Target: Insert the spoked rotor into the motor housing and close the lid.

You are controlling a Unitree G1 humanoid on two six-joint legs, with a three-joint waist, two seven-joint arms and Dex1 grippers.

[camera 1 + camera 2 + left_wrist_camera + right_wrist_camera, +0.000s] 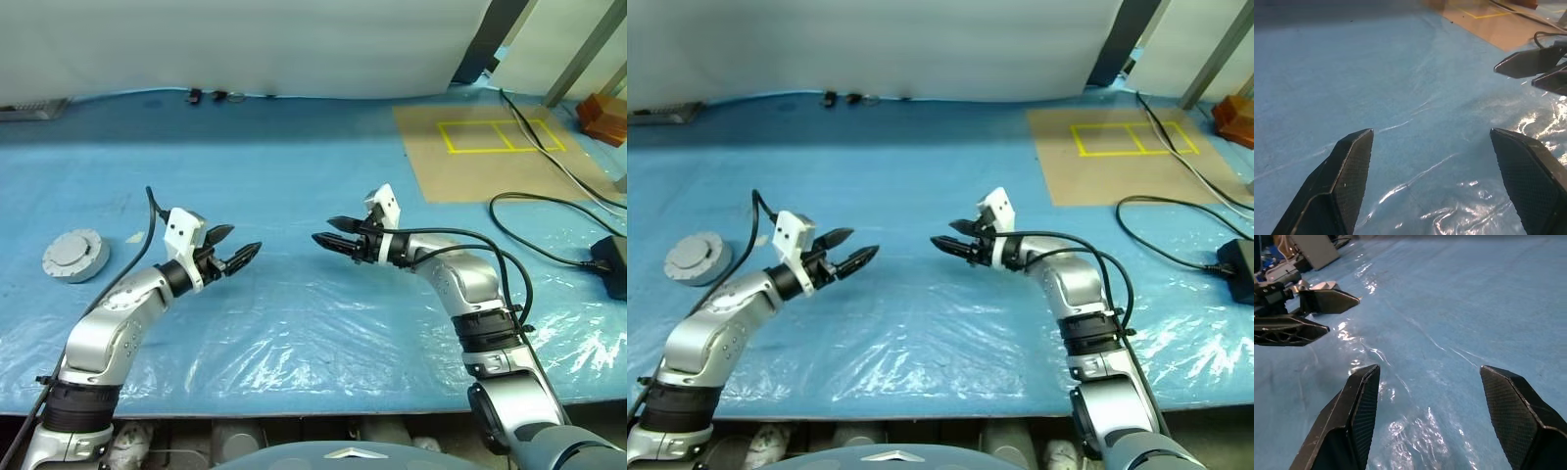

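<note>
Gray motor housing on blue table cover (294, 186); tan mat (490, 152) with yellow lines.

Small dark items (216, 96) at the table's far edge, too small to tell.

A lab or workshop, by the look of it — a long table (294, 176) under blue cloth and clear plastic sheeting (323, 343), a brown board (470, 166) marked with yellow tape squares (500, 135), black cables (549, 211) trailing to a power brick (612, 259) — white screen (245, 44) behind.
</note>
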